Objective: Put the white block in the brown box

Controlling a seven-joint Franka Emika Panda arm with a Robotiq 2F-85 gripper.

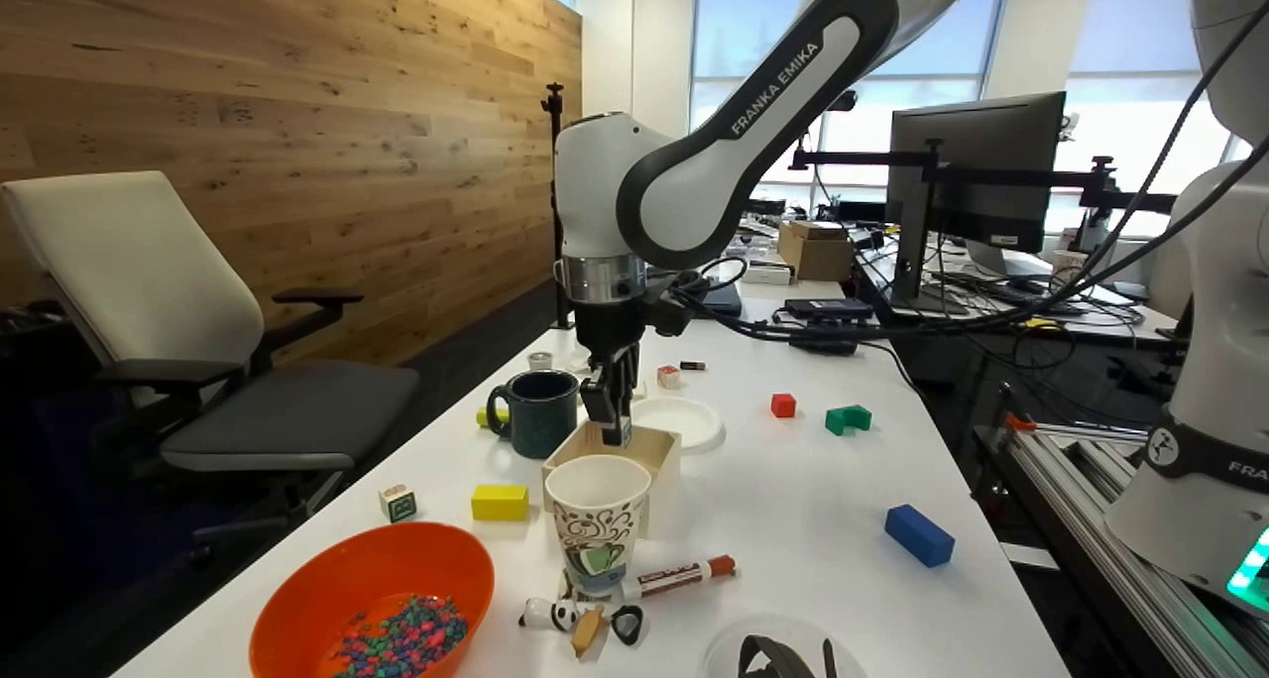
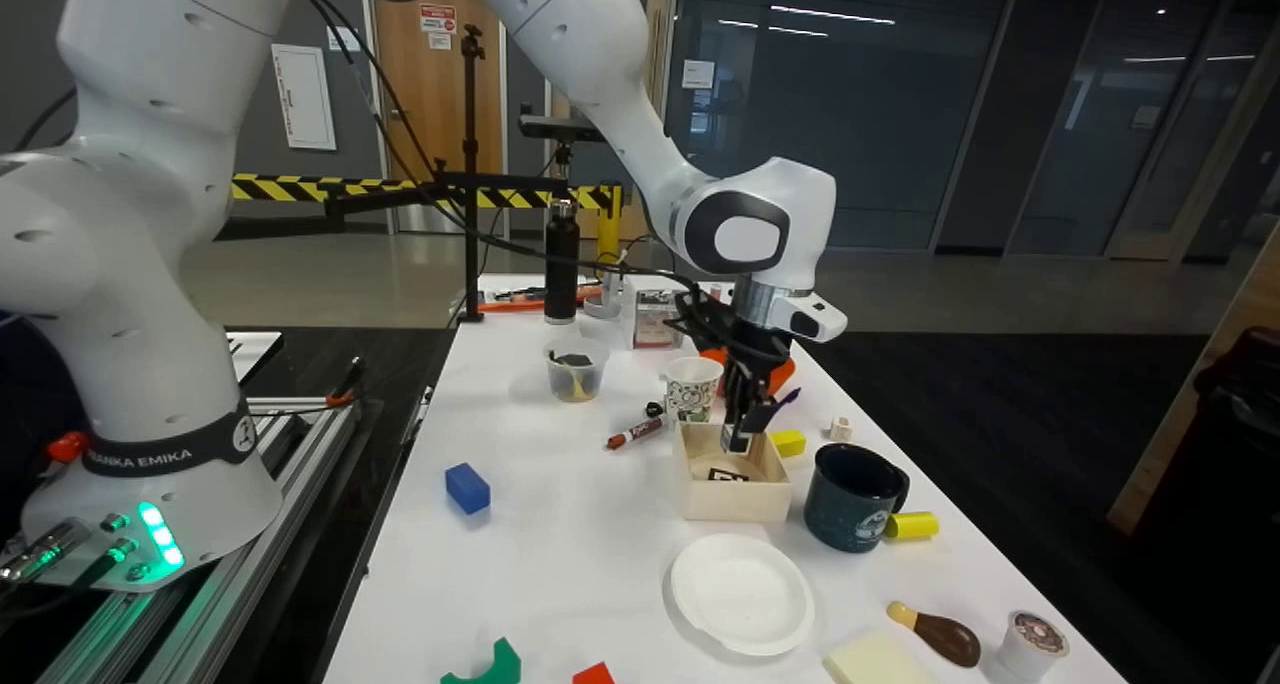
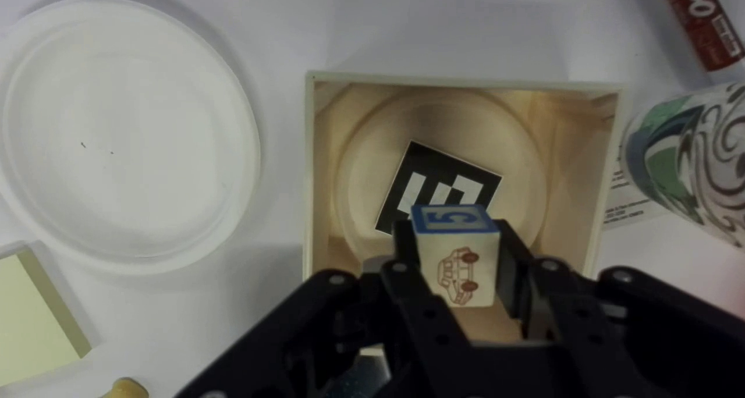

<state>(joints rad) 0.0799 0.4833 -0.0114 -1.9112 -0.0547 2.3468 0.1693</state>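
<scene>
The white block (image 3: pixel 460 276) is a cube with a blue-framed 5 and a brown car drawing. My gripper (image 3: pixel 451 244) is shut on it, with a finger on each side. The brown box (image 3: pixel 465 81) is a pale tan open box under the block in the wrist view. A black-and-white tag (image 3: pixel 407 182) lies on its floor. In both exterior views, my gripper (image 1: pixel 610 415) (image 2: pixel 742 419) points down over the box (image 1: pixel 662 470) (image 2: pixel 738 502). The block (image 2: pixel 735 438) is at about rim height there, within the box's opening. The cup partly hides the box in an exterior view.
A patterned paper cup (image 1: pixel 597 519) and a dark mug (image 2: pixel 848 499) stand close beside the box. A white plate (image 3: pixel 131 136) lies on another side. A yellow block (image 1: pixel 500 503), a red marker (image 1: pixel 679 577), an orange bowl (image 1: pixel 372 569) and a blue block (image 2: pixel 467 488) are around.
</scene>
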